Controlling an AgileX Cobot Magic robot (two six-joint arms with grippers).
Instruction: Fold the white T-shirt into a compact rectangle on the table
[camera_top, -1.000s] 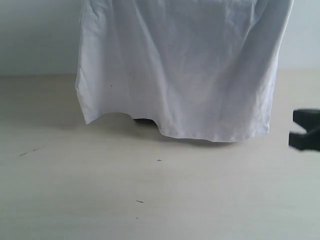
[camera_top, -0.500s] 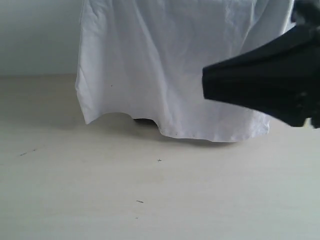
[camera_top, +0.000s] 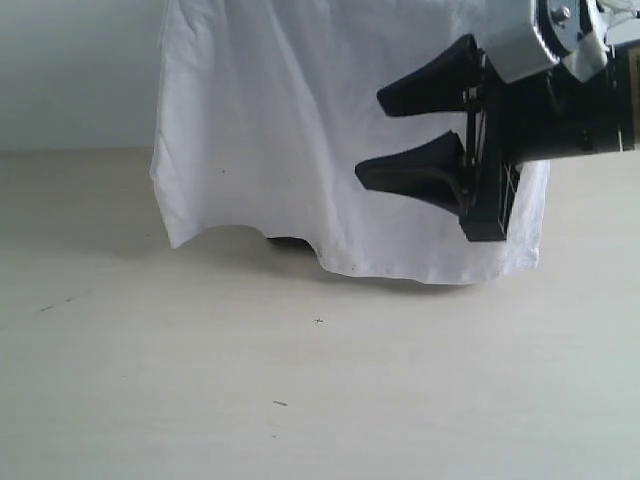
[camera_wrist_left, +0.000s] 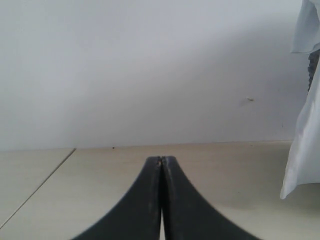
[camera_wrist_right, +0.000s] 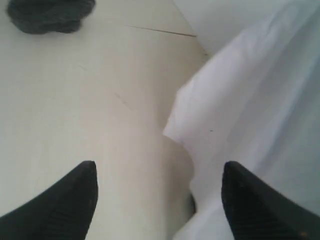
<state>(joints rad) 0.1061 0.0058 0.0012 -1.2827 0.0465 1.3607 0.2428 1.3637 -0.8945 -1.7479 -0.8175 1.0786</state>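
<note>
The white T-shirt (camera_top: 300, 130) hangs like a curtain at the back of the table (camera_top: 200, 380), its hem touching the surface and its top cut off by the frame. My right gripper (camera_top: 370, 137) hovers in front of the shirt's right half, open, with nothing between its fingers. In the right wrist view that gripper (camera_wrist_right: 159, 167) points nearly level across the front of the shirt. My left gripper (camera_wrist_left: 161, 159) is shut and empty, well above the table, with the shirt's edge (camera_wrist_left: 302, 145) off to one side. It does not show in the exterior view.
A small dark shape (camera_top: 288, 241) peeks out under the shirt's hem. A dark grey fuzzy object (camera_wrist_right: 47, 14) lies on the table in the right wrist view. A pale wall (camera_wrist_left: 150, 75) rises behind the table. A few specks (camera_top: 279, 403) dot the front.
My right gripper has come up from the right edge, swung in front of the shirt and opened its jaws. The shirt hangs as before.
</note>
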